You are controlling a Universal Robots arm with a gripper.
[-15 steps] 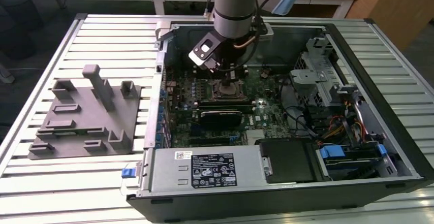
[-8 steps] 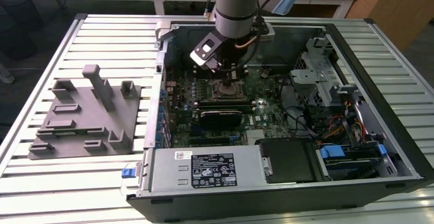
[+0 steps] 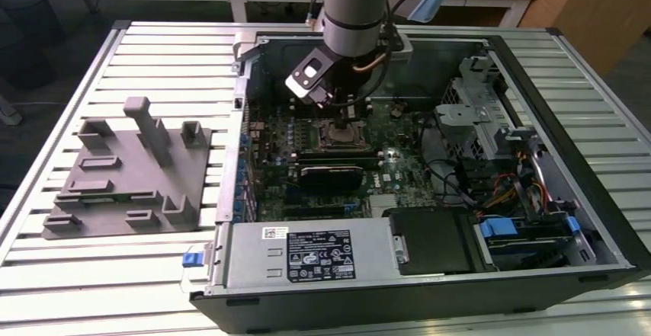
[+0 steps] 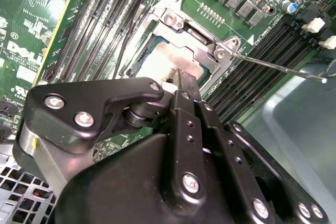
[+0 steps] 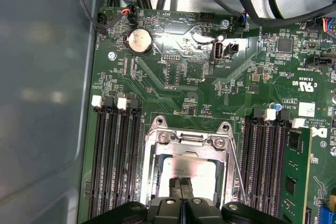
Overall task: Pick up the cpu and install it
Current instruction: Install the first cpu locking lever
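In the exterior view, the robot arm reaches down into an open computer case point(image 3: 428, 199) on a slatted table point(image 3: 61, 267), with a grey fixture point(image 3: 127, 184) lying on the exterior view's left. Both wrist views show more: the gripper point(image 5: 181, 187), fingers pressed together, hovers close over the silvery cpu point(image 5: 191, 174) seated inside the metal-framed socket point(image 5: 186, 140) on the green motherboard point(image 5: 173, 82); whether they touch it cannot be told
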